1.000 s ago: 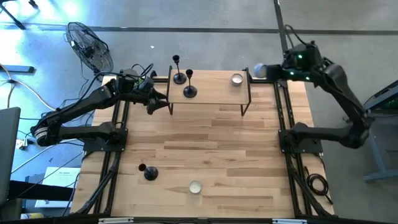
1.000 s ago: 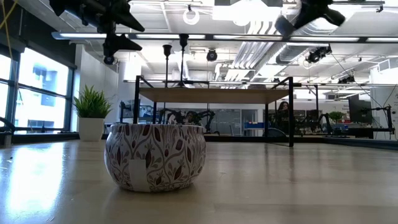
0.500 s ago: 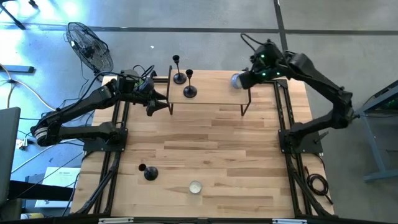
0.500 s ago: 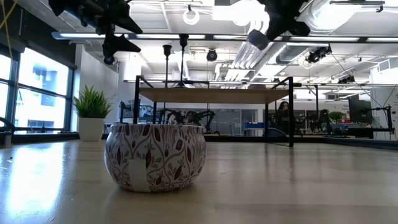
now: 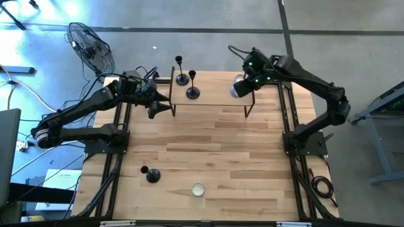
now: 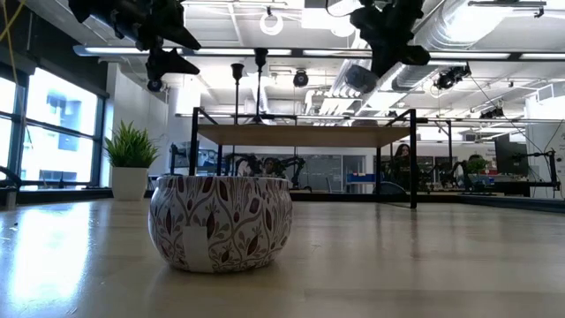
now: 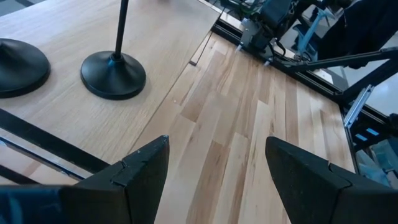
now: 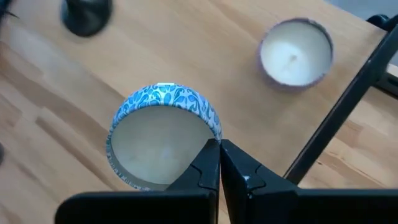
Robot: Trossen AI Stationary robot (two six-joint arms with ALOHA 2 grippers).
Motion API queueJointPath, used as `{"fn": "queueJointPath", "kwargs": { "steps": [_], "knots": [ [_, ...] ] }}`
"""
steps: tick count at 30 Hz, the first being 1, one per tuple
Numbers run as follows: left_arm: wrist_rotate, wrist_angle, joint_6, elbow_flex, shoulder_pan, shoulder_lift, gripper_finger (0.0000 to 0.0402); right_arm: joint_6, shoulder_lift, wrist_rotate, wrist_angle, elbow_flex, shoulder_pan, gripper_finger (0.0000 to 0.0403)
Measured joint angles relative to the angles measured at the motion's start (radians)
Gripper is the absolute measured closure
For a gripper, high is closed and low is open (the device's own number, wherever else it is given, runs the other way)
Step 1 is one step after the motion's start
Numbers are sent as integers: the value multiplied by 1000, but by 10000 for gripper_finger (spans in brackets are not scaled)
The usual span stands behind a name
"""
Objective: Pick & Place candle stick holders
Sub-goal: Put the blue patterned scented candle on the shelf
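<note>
Pinching the rim of a blue-patterned round tin candle cup (image 8: 163,143), the right gripper (image 8: 219,163) has its fingers pressed together on the thin wall and hangs above the raised wooden shelf with black metal legs (image 5: 218,98), over its right end. The carried cup (image 5: 235,89) appears filled with pale wax, and just beyond it a silvery-white round tealight cup (image 8: 295,51), also full of white wax, sits on the shelf near its right-hand leg. At the shelf's left end stand two black candle stick holders with round bases and thin upright stems (image 5: 187,86), close together but apart. The left gripper (image 7: 211,177) hovers just off the shelf's left edge with its fingers spread and nothing between them. Well away from the shelf, on the near part of the light wooden surface (image 5: 214,151), a third black holder (image 5: 150,174) stands alone, and a third candle cup with a dark leaf pattern on white (image 5: 198,189) sits to its right; the low view shows only that cup's wall (image 6: 220,221), not its contents. By my reckoning, the job is about half done: two holders and one cup are on the shelf, a second cup is on its way, and one holder and one cup remain to be moved.
</note>
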Motion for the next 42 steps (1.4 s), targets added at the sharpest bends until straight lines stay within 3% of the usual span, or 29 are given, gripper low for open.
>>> {"fn": "queueJointPath", "kwargs": {
  "steps": [27, 42],
  "knots": [
    [25, -23, 0, 0, 0, 0, 140, 17, 145, 78, -83, -1, 6, 403],
    [24, -22, -4, 0, 0, 0, 140, 3, 151, 117, -114, -1, -22, 403]
  ]
}}
